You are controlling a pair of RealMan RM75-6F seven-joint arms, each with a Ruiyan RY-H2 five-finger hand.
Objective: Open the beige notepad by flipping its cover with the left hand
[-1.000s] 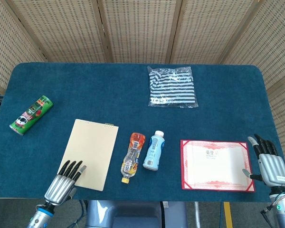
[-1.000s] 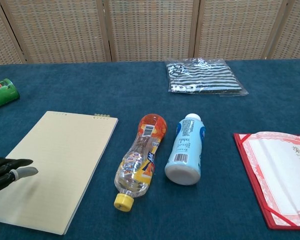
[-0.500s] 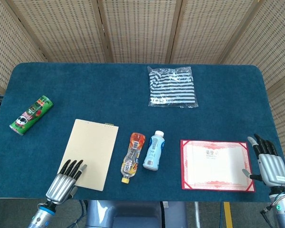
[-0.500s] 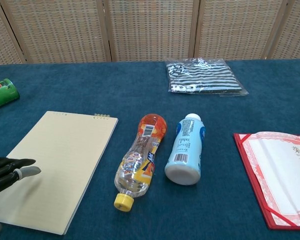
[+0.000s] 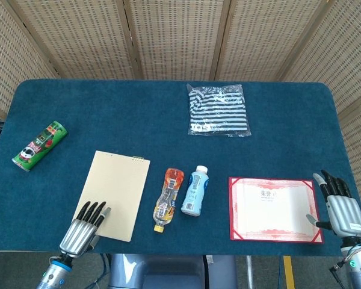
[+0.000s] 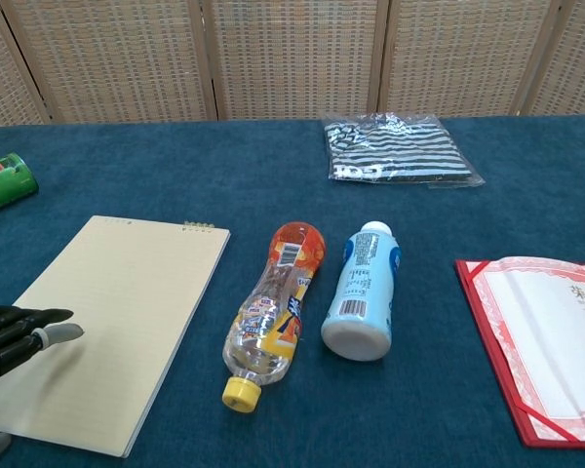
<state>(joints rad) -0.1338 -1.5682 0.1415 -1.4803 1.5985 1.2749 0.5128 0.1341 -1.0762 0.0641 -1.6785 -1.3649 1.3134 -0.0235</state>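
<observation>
Black fingers point(image 5: 91, 212) of the left hand point(image 5: 84, 229), spread and holding nothing, have eased slightly forward along the near left corner of the closed notepad point(image 5: 117, 194) lying flat on the bench point(image 5: 138, 120), so the flip looks unstarted.

A green snack can point(image 5: 40, 146) lies at 9 o'clock, a bagged striped shirt point(image 5: 218, 111) at 12, an orange-labelled bottle point(image 5: 168, 199) beside a white-blue bottle point(image 5: 194, 190) at centre, a red-bordered certificate point(image 5: 274, 209) at 4.

Both hands silver-backed — black fingers point(image 5: 91, 211), grey tips.
</observation>
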